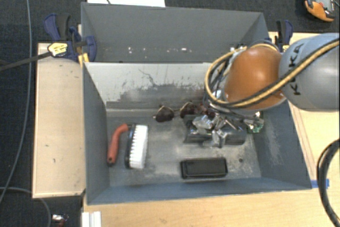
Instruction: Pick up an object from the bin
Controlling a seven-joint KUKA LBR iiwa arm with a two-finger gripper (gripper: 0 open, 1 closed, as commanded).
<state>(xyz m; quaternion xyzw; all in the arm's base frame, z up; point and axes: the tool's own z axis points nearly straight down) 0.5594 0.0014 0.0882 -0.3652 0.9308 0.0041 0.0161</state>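
The tool [212, 129] is hanging low over the right-centre floor of the grey bin [95, 130], beneath the arm's orange cover. Whether it is released or clenched cannot be told. A flat black rectangular block [204, 168] is lying just in front of it, by the front wall. Two dark brown rounded pieces [164, 114] are sitting just to its left, towards the back wall. A white brush with a red handle [136, 146] is lying well apart at the left.

Brush [135, 146], white bristles and red handle, lying at the left. Flat black rectangular case [204, 168], near side, right of the brush and well apart from it. Two small dark rounded pieces [164, 114], far side, near each other.
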